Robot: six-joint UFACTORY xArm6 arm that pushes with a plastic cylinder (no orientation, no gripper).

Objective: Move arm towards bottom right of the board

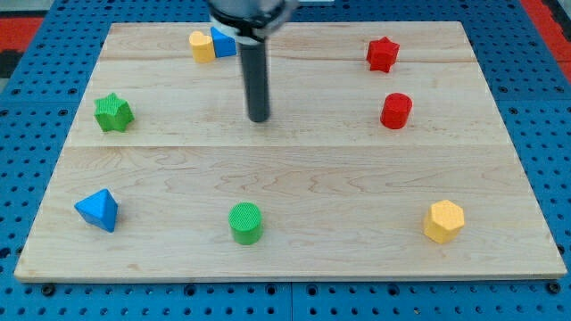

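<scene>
A pale wooden board fills most of the view, lying on a blue pegboard surface. Every place below is given relative to my tip.

A dark straight rod comes down from the view's top and ends in my tip, which rests on the board's upper middle, touching no block. The arm has no jaws, so there is nothing to open or close.

The board's bottom right corner lies well apart from my tip, far toward the view's right and bottom.

Nearest that corner is a yellow hexagonal block, down and far right of my tip. A green cylinder sits almost straight below my tip. A blue pyramid-like block is down and far left. A green star-shaped block is level with my tip, well to the left. A red cylinder is level with it, well to the right, and a red star-shaped block is above that. Up and just left of my tip, a yellow block touches a blue block, which is partly hidden by the rod.
</scene>
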